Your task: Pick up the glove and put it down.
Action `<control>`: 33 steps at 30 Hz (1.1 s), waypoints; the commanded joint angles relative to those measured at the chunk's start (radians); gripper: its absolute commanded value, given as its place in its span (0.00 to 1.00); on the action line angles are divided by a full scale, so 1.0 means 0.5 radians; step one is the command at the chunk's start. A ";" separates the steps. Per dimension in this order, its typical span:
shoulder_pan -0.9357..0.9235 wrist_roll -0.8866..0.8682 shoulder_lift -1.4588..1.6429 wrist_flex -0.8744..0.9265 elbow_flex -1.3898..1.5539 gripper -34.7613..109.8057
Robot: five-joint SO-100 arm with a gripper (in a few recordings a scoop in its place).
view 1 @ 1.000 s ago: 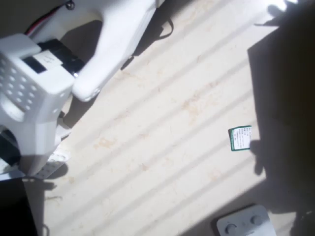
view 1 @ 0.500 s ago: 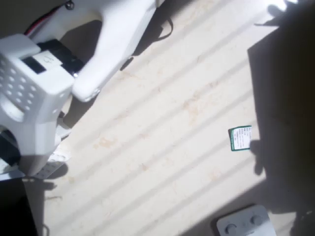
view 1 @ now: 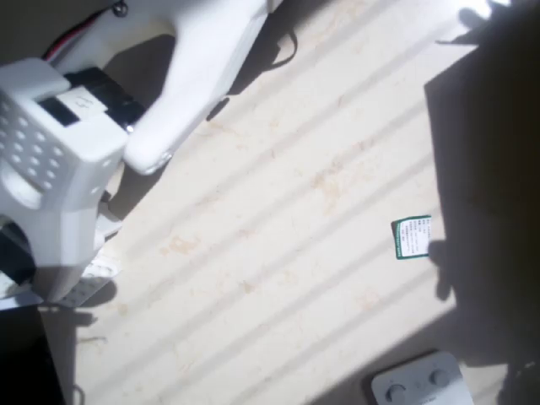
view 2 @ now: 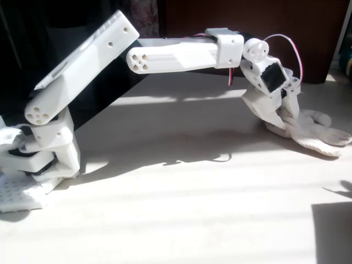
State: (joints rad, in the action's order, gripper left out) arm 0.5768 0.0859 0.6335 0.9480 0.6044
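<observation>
One white arm (view 2: 165,55) is reaching across the table (view 2: 181,209) from its base at the left of the fixed view to the far right. Its gripper (view 2: 280,118) is pointing downward and is gripping the cuff end of one glove (view 2: 313,132).

The glove is lying flat on the table at the right of the fixed view, cream-beige, with its stubby fingers pointing right, away from the gripper. The gripper's white fingers (view 2: 289,113) are sitting against the glove's left end, in contact with the fabric. The jaws are clamped on the fabric; the fingertips are blending with the glove in the bright light.

In the overhead view, one green-and-white tag (view 1: 412,237) is showing at the edge of a deep shadow on the right; the glove is outside this view. One white device with round buttons (view 1: 419,381) is lying at the bottom edge, near the tag but apart from it. Two round buttons are visible on it.

The arm's base and lower links (view 1: 59,160) are occupying the upper left of the overhead view. Sunlight is falling in diagonal stripes across the pale table surface (view 1: 278,253).
</observation>
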 commanded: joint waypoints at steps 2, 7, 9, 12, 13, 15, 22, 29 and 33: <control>-0.110 0.003 0.301 0.104 -0.049 0.24; -0.307 0.012 0.451 0.374 -0.067 0.24; -0.393 0.012 0.540 0.463 -0.067 0.24; -0.543 0.015 0.657 0.565 -0.067 0.24; -0.595 0.015 0.687 0.595 -0.058 0.24; -0.709 0.015 0.755 0.681 -0.046 0.24; -1.108 0.018 0.859 1.031 -0.046 0.24; -1.513 0.021 0.859 1.193 -0.046 0.24; -1.687 0.064 0.838 1.200 -0.040 0.24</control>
State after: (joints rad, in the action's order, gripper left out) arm -0.2040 0.0920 0.9787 1.5417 0.6044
